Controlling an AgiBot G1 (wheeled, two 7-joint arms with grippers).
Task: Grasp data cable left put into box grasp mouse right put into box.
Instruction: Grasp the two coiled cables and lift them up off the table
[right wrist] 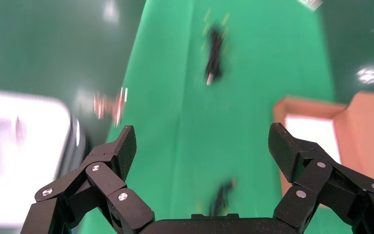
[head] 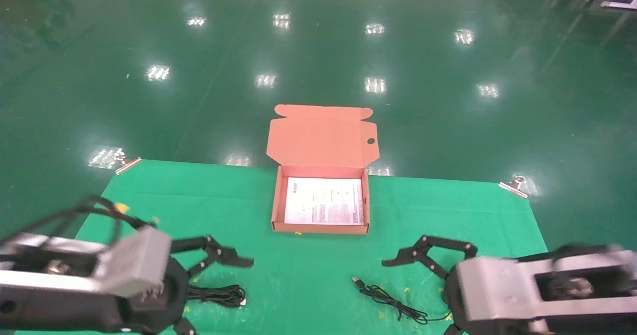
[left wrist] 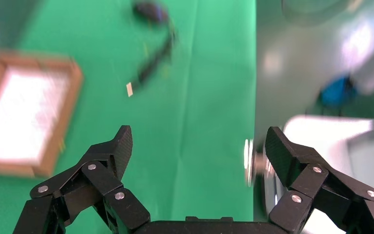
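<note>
Cardboard box (head: pixel 321 225), shallow, orange-brown, lid up, sits mid-mat with a white printed sheet inside. Left gripper (head: pixel 211 295), fingers spread, hangs beside the thin, limp data cable (head: pixel 221 295) coil. Right gripper (head: pixel 423 295), fingers spread, hangs over the loose cord (head: pixel 393 302); the mouse (left wrist: pixel 150 10) is probably hidden beneath it in the head view. Risk: a shallow pinch could shed loops, or cords could snag the box wall.

Green cloth (head: pixel 308 270) with 2 metal clips (head: pixel 128 165) on glossy green floor (head: pixel 199 86).
</note>
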